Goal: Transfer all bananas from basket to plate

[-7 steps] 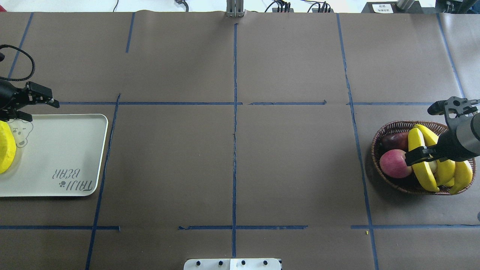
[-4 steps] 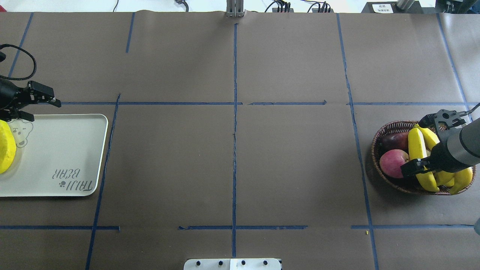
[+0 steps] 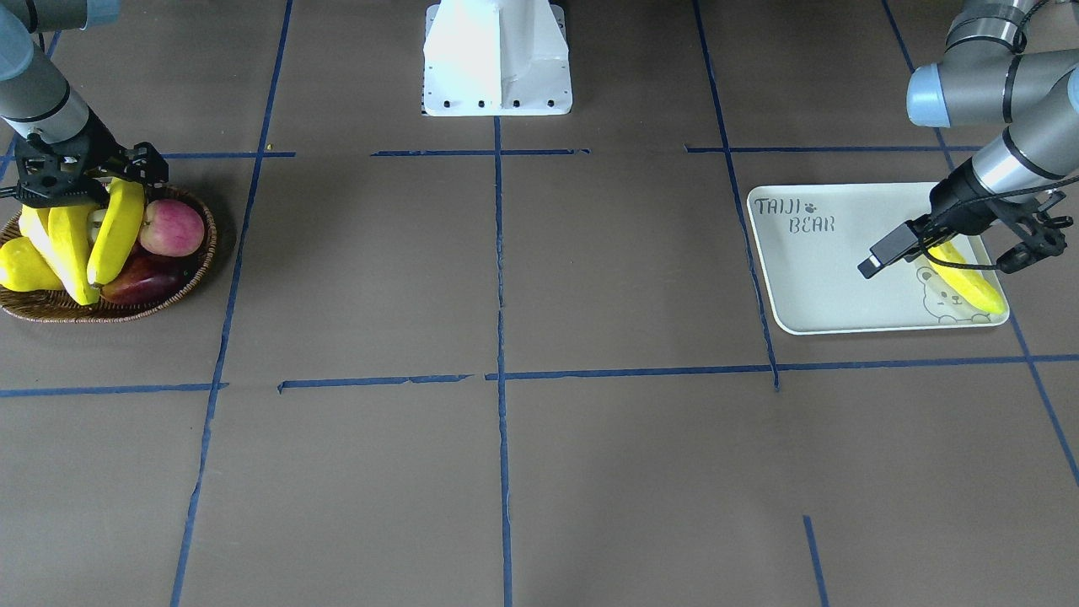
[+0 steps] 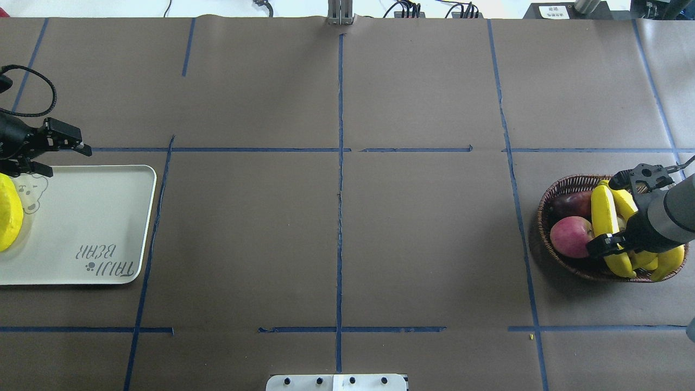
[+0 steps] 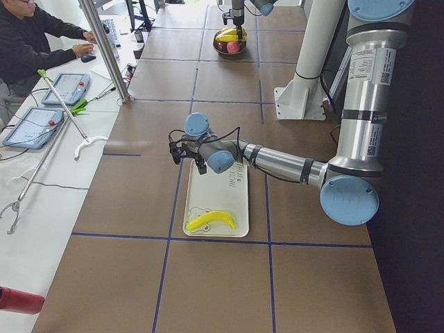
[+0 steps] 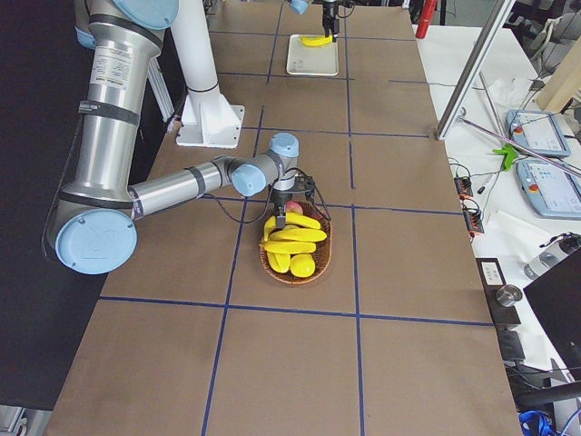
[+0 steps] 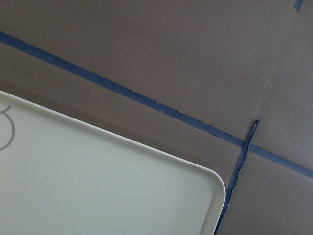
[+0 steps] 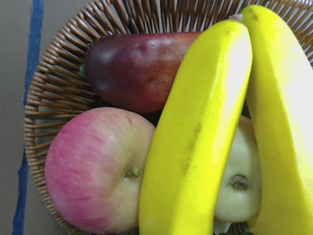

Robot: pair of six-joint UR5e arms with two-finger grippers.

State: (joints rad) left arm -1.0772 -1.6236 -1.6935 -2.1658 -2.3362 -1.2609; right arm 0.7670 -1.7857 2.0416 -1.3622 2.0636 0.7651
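2 wide-spread, empty pincers: right pincer [image 4: 604,216] low astride bananas [image 4: 599,202] in basket [image 4: 542,218], left pincer [image 4: 68,162] by plate [image 4: 92,217] edge

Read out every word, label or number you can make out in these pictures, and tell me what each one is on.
"TAIJI BEAR": printed on the plate, next to a small paw mark; it reads upside down in the overhead view.
White stickers on the left arm: too small to read.
White sticker on the right arm: too small to read.
White card at the far edge of the overhead view: too small to read.
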